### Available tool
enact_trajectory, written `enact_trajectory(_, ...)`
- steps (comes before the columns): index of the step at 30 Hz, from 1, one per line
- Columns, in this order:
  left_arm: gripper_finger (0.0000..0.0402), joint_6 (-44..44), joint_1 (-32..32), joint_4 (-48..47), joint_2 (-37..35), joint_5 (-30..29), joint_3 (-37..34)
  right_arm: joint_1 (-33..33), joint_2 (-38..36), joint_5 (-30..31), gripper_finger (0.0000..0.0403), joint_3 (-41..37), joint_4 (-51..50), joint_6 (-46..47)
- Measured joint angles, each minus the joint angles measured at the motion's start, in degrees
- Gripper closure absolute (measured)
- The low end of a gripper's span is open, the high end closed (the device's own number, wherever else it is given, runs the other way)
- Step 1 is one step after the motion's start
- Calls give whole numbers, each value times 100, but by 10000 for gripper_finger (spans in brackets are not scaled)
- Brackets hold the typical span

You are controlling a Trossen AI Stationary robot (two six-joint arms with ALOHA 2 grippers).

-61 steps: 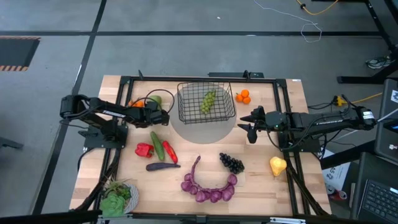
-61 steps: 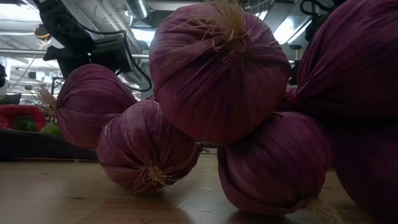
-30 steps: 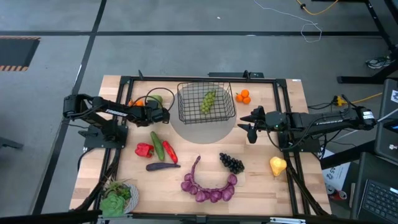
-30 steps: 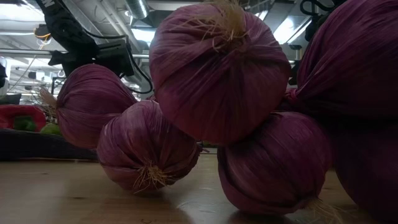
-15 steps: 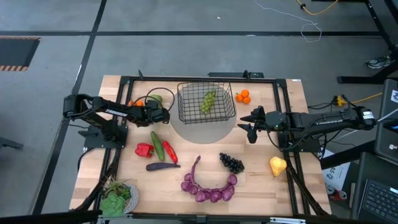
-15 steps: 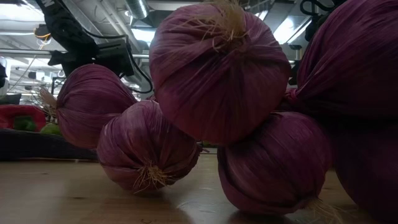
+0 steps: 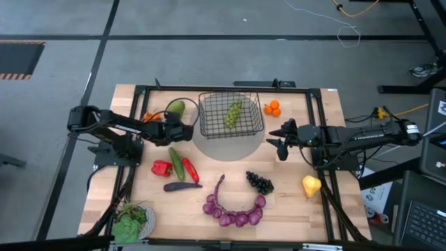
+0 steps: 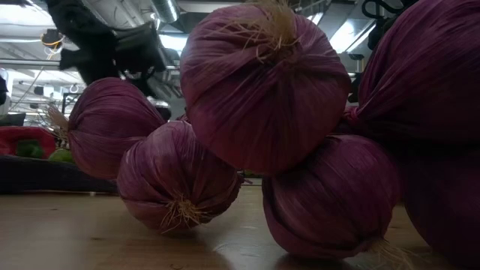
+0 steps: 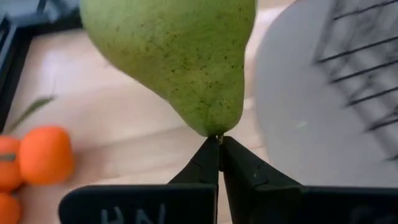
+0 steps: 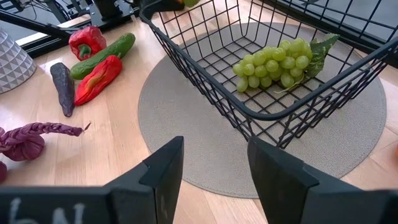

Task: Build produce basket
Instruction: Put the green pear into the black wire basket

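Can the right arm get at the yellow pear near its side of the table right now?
Probably yes. The yellow pear lies alone on bare wood beside the right arm, nothing on or against it. The right tool hangs by the black wire basket, holding nothing, so it would have to swing back.

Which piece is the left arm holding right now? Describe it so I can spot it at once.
Start at the black wire basket at the table's far middle, then look just to its left. There the left gripper, shut, pinches the stem tip of the green pear. It is plain speckled green, unlike the oranges beside it.
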Motion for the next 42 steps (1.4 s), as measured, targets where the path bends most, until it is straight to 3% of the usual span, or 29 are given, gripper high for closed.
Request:
enact_trajectory(17,401,2179,-1290,8,-76,-1583,1818,0,0,0,221,0,-1,9)
enact_trajectory(25,401,2760,-1681,108,-76,-1519,2231,0,0,0,221,0,2,9)
enact_trajectory(29,401,3255,-1704,557,-76,-1124,2244,0,0,1,221,0,2,4)
enact_trajectory(37,401,3574,-1359,1222,-12,-738,2247,0,-1,0,221,0,2,11)
enact_trajectory(42,401,3566,-995,1249,-12,-196,2250,0,-2,0,221,0,4,4)
